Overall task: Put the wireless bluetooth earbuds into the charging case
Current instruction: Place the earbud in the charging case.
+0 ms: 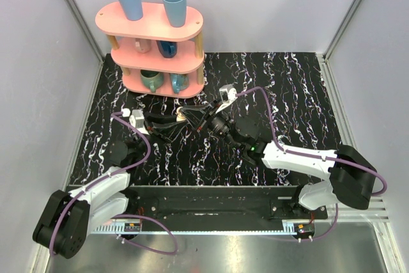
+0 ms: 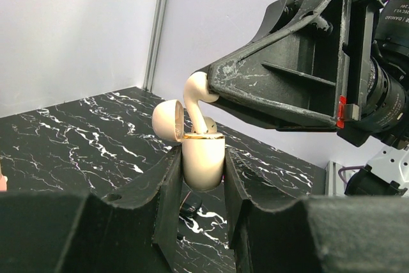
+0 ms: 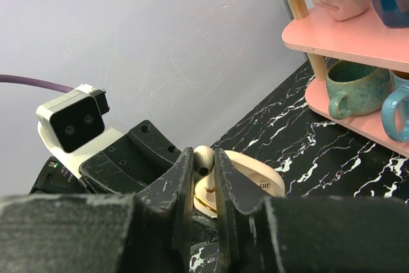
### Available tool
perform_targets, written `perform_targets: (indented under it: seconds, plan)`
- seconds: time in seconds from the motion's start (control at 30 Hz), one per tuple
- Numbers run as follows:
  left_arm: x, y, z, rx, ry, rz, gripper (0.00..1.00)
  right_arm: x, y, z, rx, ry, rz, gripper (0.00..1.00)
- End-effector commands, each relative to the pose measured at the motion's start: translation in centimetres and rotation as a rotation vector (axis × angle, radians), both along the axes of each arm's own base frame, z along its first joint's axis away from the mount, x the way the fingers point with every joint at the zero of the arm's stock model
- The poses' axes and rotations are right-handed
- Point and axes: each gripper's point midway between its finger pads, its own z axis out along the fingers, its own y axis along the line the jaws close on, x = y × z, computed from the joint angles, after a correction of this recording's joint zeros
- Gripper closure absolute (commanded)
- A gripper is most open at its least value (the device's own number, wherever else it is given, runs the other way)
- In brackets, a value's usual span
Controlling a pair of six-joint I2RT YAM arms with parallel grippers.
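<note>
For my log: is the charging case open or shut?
Open: its lid is swung back, and an earbud reaches into the charging case.

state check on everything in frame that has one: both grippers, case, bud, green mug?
left gripper: shut on charging case, holding it off the table.
charging case: open, lid tipped back, upright.
right gripper: shut on earbud.
earbud: stem down at the case's mouth, not fully seated.
green mug: upright on the lower tier of the shelf.

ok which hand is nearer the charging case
Left. The left hand is shut on the charging case; the right hand is just above it, pinching an earbud.
</note>
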Motion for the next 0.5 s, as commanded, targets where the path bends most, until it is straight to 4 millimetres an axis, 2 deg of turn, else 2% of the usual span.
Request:
perform_targets:
  seconds: [0.0,0.47]
  plan:
    - [-4.08,1.88,8.10,-0.160,-0.395,0.019,1.00,-0.55,-0.11,0.82,0.040,-0.009,0.003,0.78]
    - [-4.08,2.01,8.14,-0.165,-0.393,0.024,1.00,-0.82,-0.55,1.08,0.050,-0.001,-0.001,0.78]
